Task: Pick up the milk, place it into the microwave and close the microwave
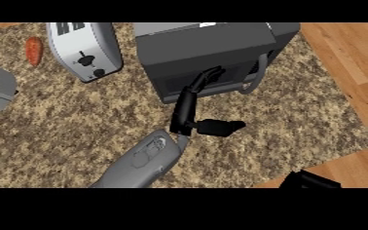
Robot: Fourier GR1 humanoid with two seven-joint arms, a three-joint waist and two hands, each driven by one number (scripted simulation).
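Item: left hand (pixel 188 108), fingers (pixel 208 75) straight and pressed together, tips touching the front of the microwave (pixel 208 53); thumb (pixel 221 126) sticks out sideways below them. Item: milk, not visible to you anywhere; by my judgement it is already inside, where a carton would be light, slightly yielding and best held round its sides. Item: door, appears closed or nearly so, its handle (pixel 256 75) just right of the fingertips. Item: toaster (pixel 84 48), well left of the fingers; an orange vegetable (pixel 34 51) beyond it. Item: right hand (pixel 309 180), low right, state of fingers cannot be told. Item: counter (pixel 79 122), open room below and right of the fingers; its edge lies further right.
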